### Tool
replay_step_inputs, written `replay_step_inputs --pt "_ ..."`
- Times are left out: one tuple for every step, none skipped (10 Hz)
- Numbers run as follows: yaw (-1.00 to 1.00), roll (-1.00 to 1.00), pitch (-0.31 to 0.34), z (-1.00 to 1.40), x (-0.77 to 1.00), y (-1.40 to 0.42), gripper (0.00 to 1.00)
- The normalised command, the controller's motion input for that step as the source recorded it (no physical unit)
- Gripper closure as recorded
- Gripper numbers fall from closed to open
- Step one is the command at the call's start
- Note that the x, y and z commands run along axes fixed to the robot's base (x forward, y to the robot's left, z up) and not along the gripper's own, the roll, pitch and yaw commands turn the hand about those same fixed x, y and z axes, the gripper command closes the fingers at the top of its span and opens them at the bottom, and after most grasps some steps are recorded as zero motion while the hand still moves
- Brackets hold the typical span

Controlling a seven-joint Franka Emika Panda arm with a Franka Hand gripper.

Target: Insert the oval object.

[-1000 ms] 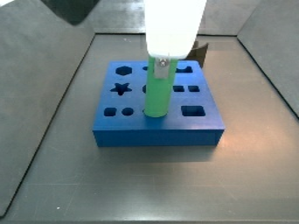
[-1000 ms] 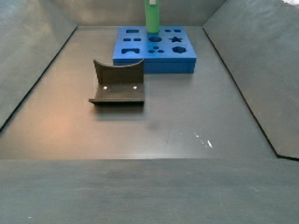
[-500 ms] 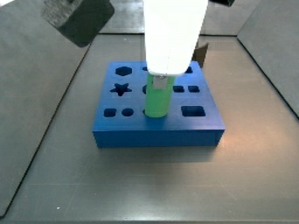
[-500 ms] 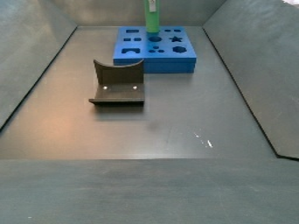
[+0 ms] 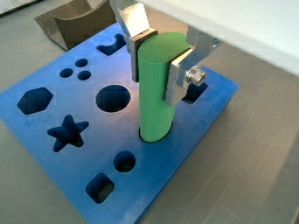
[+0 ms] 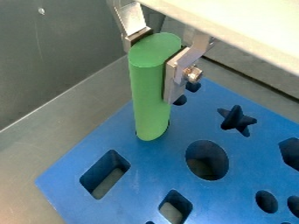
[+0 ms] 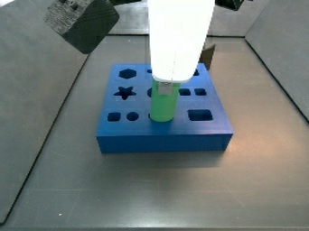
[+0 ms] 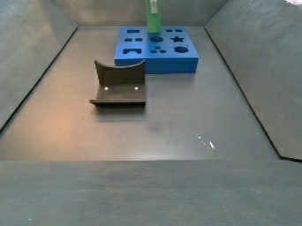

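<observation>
The bright green oval rod stands upright with its lower end sunk in a hole midway along one edge of the blue block. My gripper is shut on the rod's upper part from above. Both wrist views show the rod clamped between the silver fingers of the gripper, entering the block. In a side view the rod shows above the block; all but a fingertip of the gripper is out of that frame.
The dark grey curved piece lies on the floor apart from the block; it also shows in a wrist view. The block has star, round, hexagon and rectangular holes. Grey walls ring the floor.
My gripper has moved straight down with the rod. The rod's lower end has sunk deeper into the block's hole, so less green shows above the block.
</observation>
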Motion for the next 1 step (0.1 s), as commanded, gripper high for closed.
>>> replay_step_inputs --pt "0.00 0.00 0.000 0.00 0.00 0.00 1.00"
